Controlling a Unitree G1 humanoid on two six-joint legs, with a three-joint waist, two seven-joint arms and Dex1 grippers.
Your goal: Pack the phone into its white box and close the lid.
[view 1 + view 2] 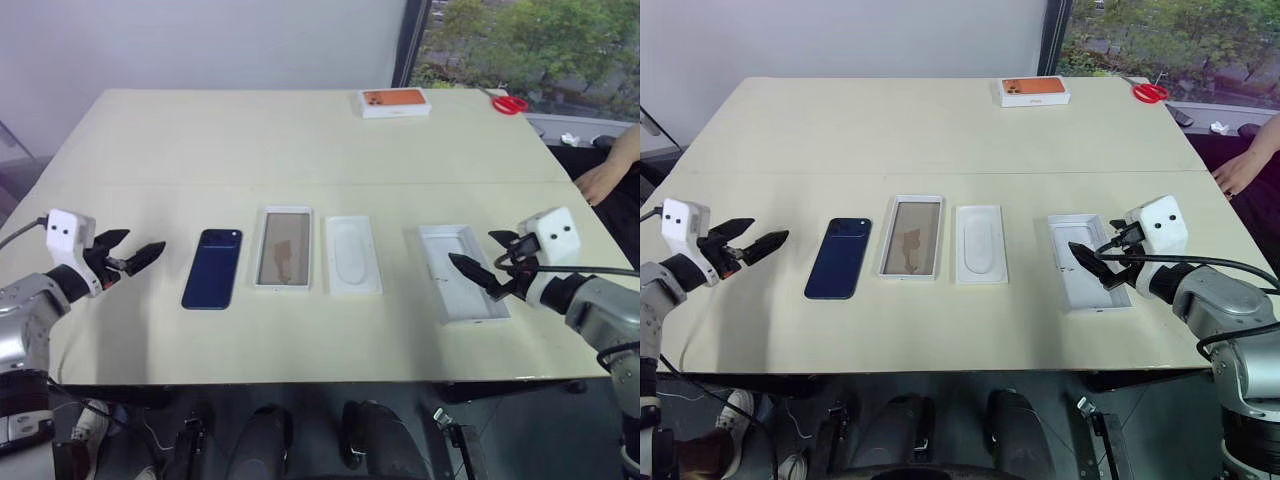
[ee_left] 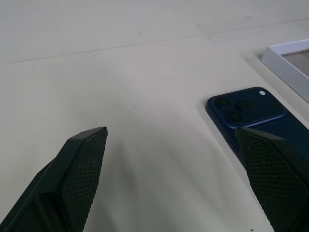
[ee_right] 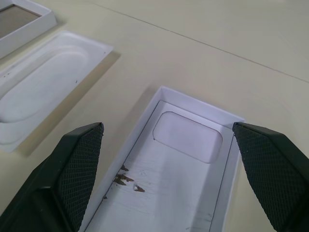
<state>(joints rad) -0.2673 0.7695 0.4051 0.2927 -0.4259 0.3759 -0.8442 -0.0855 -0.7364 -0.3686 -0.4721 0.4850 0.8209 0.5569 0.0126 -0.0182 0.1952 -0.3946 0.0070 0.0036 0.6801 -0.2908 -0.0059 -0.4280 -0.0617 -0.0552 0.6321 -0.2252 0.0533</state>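
Observation:
The dark blue phone lies back up on the table, its camera cluster at the far end. Just right of it sits the white box, a shallow tray with a tan inside. Further right the lid lies inside up, plain white with a few brown marks. My left gripper hovers open above the table, left of the phone, nothing between its fingers. My right gripper hangs open over the lid's right edge, empty.
A flat white insert with an oval recess lies between the box and the lid. A white box with an orange picture and red scissors sit at the far edge. A person's hand rests at the right edge.

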